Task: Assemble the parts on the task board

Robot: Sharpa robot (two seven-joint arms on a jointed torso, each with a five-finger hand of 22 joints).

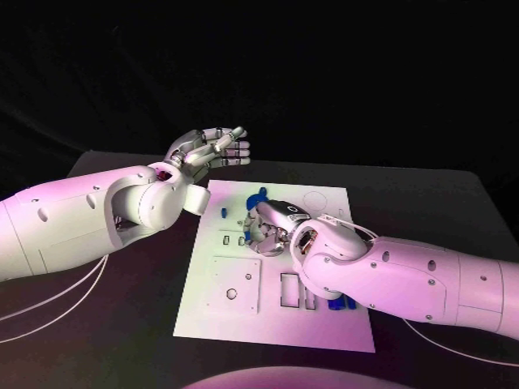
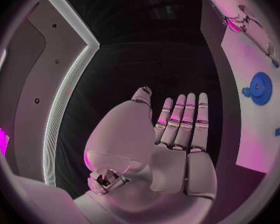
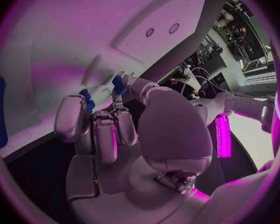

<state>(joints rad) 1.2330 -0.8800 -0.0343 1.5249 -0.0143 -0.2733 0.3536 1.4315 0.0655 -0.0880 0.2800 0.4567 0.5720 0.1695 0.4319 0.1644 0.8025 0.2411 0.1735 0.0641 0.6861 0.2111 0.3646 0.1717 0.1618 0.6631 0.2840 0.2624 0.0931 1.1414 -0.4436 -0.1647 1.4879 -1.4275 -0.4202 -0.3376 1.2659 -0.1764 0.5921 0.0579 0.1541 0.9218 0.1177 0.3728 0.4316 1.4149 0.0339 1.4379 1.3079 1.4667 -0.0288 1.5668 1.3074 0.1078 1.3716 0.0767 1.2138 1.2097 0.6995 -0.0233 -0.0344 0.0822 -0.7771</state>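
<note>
Task board (image 1: 230, 320): white plate, flat on the black table (image 1: 447, 194), long axis running away from the robot, near edge close to the table's front. Board carries cutouts: two dark upright rectangular slots (image 1: 291, 292) toward the near right, a square plate with small holes (image 1: 234, 285) at near left, small slots mid-board, a faint circle outline near the far right corner. Blue parts: one small piece (image 1: 224, 213) on the board's left side beside the left forearm; a blue gear (image 2: 260, 88) lying flat on the board in the left wrist view, with a small blue piece (image 2: 279, 131) apart from it; more blue pieces (image 1: 339, 303) at the board's right edge, partly under the right forearm. Right hand (image 1: 272, 226) is down over mid-board, fingers curled in; right wrist view shows a small blue part (image 3: 119, 85) pinched at its fingertips (image 3: 117, 100), held above the board, and another blue bit (image 3: 88, 100) next to the neighbouring fingers; the part's orientation is too small to tell. Left hand (image 1: 211, 148) is raised beyond the board's far left corner, off the plate, fingers straight and side by side, holding nothing. Open table lies to the far right and the near left of the board.
</note>
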